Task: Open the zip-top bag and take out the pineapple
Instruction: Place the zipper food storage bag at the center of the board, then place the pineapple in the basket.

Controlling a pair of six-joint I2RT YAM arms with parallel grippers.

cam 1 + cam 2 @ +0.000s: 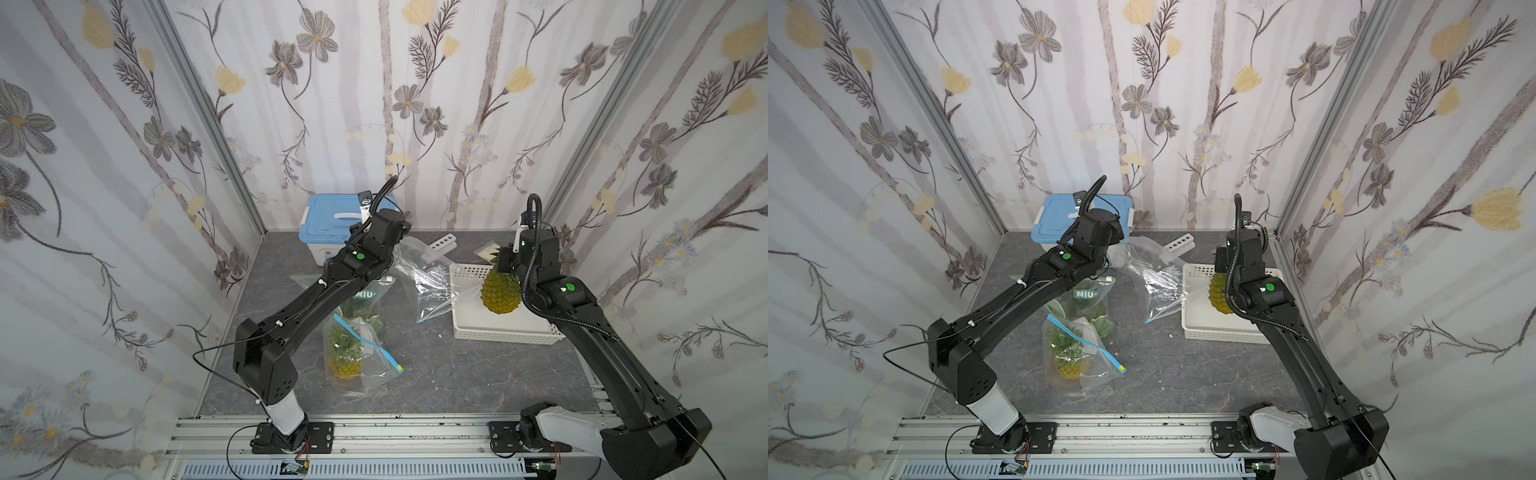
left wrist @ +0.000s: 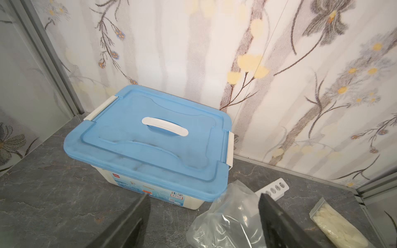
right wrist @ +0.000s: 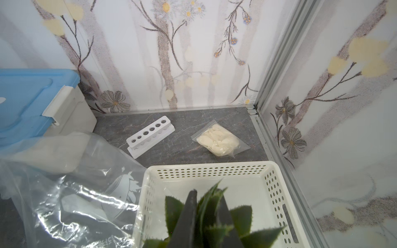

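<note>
Over the white basket (image 1: pixel 498 336), beside the empty zip-top bag (image 1: pixel 424 282), hangs the pineapple (image 1: pixel 500 293) — body seen in both top views. Only the right wrist view shows the right gripper (image 3: pixel 207 199) clamped on its leaves; the left wrist view, the left gripper (image 2: pixel 204 198) — jaws apart.

dark grey marbled bench (image 1: pixel 449 386) with its load

along the back wall stand a blue-lidded box (image 1: pixel 332 220), a white tube rack (image 3: pixel 150 137) and a small bag of pale pieces (image 3: pixel 219 141); on the right side sits a white perforated basket (image 1: pixel 498 332) with a crumpled clear bag (image 1: pixel 428 282) against it; near the middle lies a zip-top bag (image 1: pixel 374 370) holding a pineapple (image 1: pixel 344 368), next to a bag of green leaves (image 1: pixel 365 307)
</note>
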